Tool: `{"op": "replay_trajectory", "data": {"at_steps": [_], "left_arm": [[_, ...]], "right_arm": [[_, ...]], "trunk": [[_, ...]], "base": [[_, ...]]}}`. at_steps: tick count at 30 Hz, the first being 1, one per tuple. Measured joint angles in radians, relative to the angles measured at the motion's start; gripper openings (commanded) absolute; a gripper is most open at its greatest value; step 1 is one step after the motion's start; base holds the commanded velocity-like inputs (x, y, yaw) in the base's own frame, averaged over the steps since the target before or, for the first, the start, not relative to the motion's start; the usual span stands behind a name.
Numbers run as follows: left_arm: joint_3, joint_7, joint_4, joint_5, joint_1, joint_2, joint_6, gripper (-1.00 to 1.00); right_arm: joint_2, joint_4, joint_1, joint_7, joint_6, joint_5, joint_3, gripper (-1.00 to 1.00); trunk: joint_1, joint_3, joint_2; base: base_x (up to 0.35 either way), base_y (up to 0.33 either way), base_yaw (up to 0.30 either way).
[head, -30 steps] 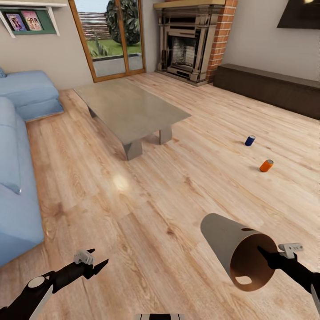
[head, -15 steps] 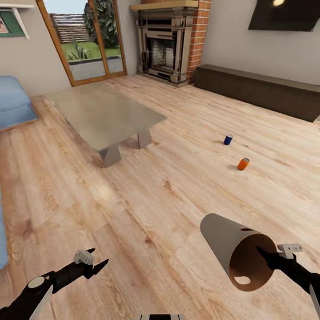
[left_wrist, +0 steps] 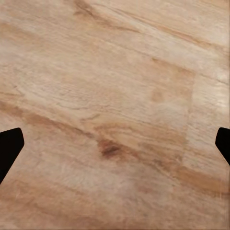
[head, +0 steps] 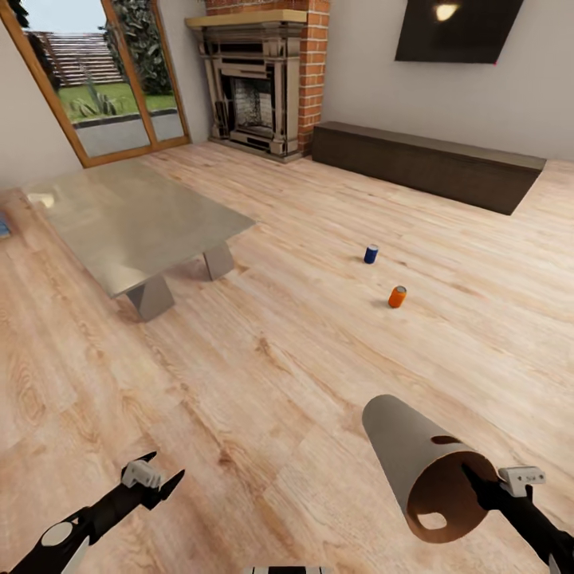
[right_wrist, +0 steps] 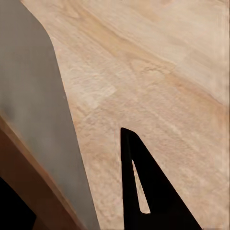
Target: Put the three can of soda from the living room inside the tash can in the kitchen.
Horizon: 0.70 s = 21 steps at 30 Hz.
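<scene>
While right gripper [head: 478, 482] holds trash can [head: 418, 462] (tilted), left gripper [head: 163, 470] wide, cans on floor [head: 279, 383].

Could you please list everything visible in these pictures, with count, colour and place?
Soda cans: two, dark blue and orange, on the wooden floor, apart.
Trash can: one, grey-beige outside, brown inside, held tipped, mouth toward camera.
Coffee table: one, glass-topped, at left.
Fireplace: one, red brick, far wall.
Bench: one, dark brown, along the wall.
TV: one, black, above the bench.
Glass doors: wood-framed, far left.
Left gripper: black, open, empty, above the floor.
Right gripper: black, gripping the trash can's rim.
</scene>
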Motion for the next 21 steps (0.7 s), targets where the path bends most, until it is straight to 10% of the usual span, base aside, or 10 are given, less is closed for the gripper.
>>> {"op": "replay_trajectory", "data": {"at_steps": [21], "left_arm": [[-0.001, 0.054, 0.019, 0.0, 0.0, 0.0, -0.002, 1.0]], "right_arm": [[-0.001, 0.024, 0.0, -0.018, -0.027, 0.002, -0.001, -1.0]], "trunk": [[0.0, 0.024, 0.0]], "base": [[0.259, -0.095, -0.184]]}}
